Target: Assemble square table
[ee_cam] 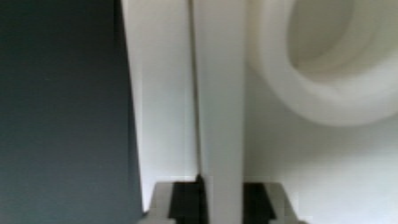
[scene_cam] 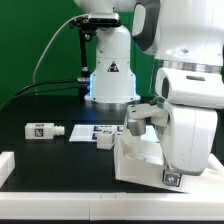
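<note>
The square table's white top [scene_cam: 140,160] sits at the exterior view's right, front of the black table, and looks tilted up. My gripper [scene_cam: 138,126] is down on its upper edge. In the wrist view the dark finger pads [ee_cam: 175,203] press on either side of a thin white rim [ee_cam: 217,100] of the top, so my gripper [ee_cam: 221,203] is shut on that rim. A round recess [ee_cam: 338,60] in the top shows beside the rim. One tagged white leg [scene_cam: 45,130] lies alone toward the exterior view's left.
The marker board [scene_cam: 88,132] lies flat mid-table, with a small white block [scene_cam: 104,142] at its near edge. A plain white bar [scene_cam: 8,163] sits at the front left corner. The arm's base [scene_cam: 110,75] stands behind.
</note>
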